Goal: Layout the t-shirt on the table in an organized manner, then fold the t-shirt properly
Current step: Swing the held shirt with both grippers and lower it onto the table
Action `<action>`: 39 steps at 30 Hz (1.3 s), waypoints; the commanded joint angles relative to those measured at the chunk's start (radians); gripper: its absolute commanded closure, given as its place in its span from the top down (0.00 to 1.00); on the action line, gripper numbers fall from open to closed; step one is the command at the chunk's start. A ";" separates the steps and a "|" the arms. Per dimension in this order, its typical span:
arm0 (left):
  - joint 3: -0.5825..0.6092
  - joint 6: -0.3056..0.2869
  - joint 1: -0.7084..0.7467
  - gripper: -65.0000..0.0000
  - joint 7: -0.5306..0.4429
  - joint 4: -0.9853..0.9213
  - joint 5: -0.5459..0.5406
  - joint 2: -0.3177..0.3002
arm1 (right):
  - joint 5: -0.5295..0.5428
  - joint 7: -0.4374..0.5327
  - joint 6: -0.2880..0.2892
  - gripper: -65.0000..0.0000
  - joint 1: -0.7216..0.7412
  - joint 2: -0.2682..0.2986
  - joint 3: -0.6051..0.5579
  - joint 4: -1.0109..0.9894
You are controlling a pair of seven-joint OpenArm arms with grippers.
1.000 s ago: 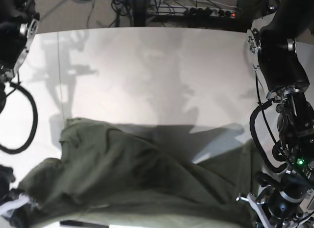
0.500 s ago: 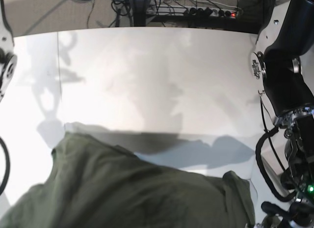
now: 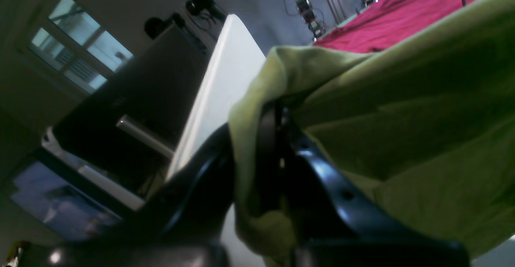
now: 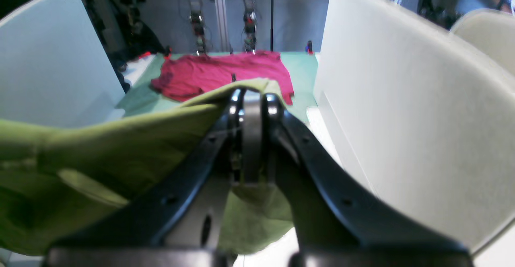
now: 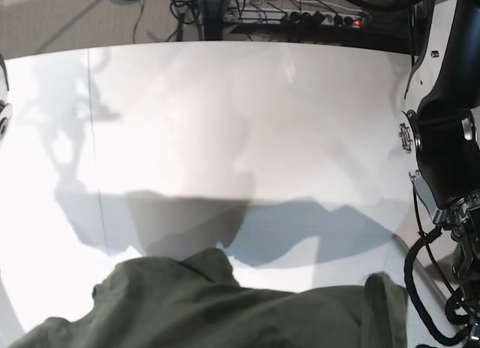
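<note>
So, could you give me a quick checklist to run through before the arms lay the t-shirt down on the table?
1. Left gripper shut on the t-shirt: ok, cloth pinched between the jaws.
2. Right gripper shut on the t-shirt: ok, an edge is clamped.
3. Cloth hanging smooth between the arms: not ok, folds and bunching show in the base view.
4. Bare table beyond the shirt: ok, nothing lies on it.
5. Collar and sleeve positions: cannot tell, neither shows.
</note>
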 commanded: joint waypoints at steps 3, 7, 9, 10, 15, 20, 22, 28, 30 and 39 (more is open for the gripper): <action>0.025 0.013 0.016 0.00 0.028 0.036 0.002 -0.007 | -0.014 0.038 -0.006 0.00 0.035 0.032 0.013 0.018; 0.025 0.013 0.053 0.00 0.053 0.096 -0.009 0.000 | -0.014 0.035 -0.006 0.00 0.012 0.042 0.031 0.048; 0.032 0.013 0.053 0.00 0.054 0.114 -0.009 0.002 | -0.014 0.034 -0.006 0.00 0.000 0.042 0.067 0.055; 0.045 0.013 0.048 0.00 0.054 0.120 -0.009 0.002 | -0.014 0.035 -0.006 0.00 -0.002 0.042 0.080 0.057; 0.128 0.013 0.031 0.00 0.106 0.165 -0.010 0.020 | -0.014 0.037 -0.006 0.00 -0.020 0.042 0.182 0.061; 0.163 0.013 0.026 0.00 0.106 0.165 -0.010 0.045 | -0.014 0.038 -0.006 0.00 -0.017 0.044 0.226 0.063; 0.154 0.013 0.019 0.00 0.105 0.160 -0.010 0.065 | -0.014 0.038 -0.006 0.00 -0.008 0.045 0.226 0.063; 0.160 0.014 -0.043 0.00 0.103 0.131 0.001 0.062 | -0.014 0.054 -0.006 0.00 0.076 0.055 0.154 -0.041; 0.153 0.014 -0.052 0.00 0.103 0.123 0.001 0.059 | -0.014 0.086 -0.006 0.00 0.081 0.055 0.120 -0.100; 0.150 0.020 -0.056 0.00 0.022 0.005 0.004 -0.035 | -0.014 0.251 -0.006 0.00 0.092 0.048 -0.055 -0.347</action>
